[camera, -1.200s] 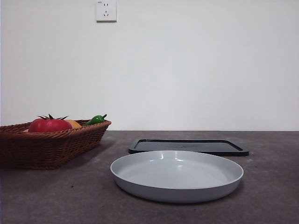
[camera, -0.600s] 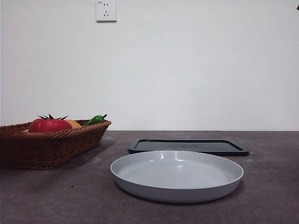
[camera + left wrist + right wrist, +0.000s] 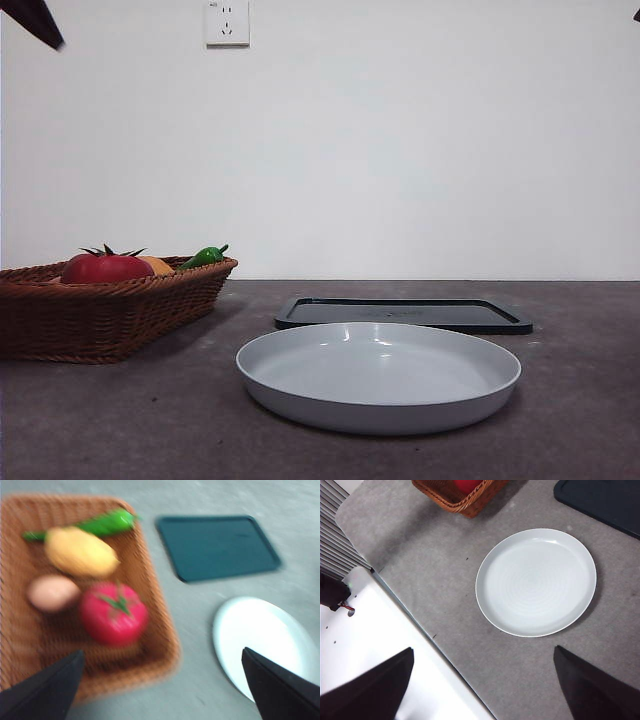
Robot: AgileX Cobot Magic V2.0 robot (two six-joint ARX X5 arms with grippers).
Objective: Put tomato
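Overhead, our left gripper (image 3: 160, 690) hangs above the wicker basket (image 3: 100, 320), its 2 jaws spread wide and holding nothing. Inside the basket we see the tomato (image 3: 114, 613), lying near the basket's wall on the plate's side, with a pale pink fruit (image 3: 51, 593) just beside it, and a yellow fruit (image 3: 80, 552) and a green pepper (image 3: 102, 524) beyond. Our right gripper (image 3: 480, 690) waits high over the table's edge, its jaws wide apart and empty, with the grey plate (image 3: 536, 582) below it. Behind the plate lies 1 dark tray (image 3: 403, 314).
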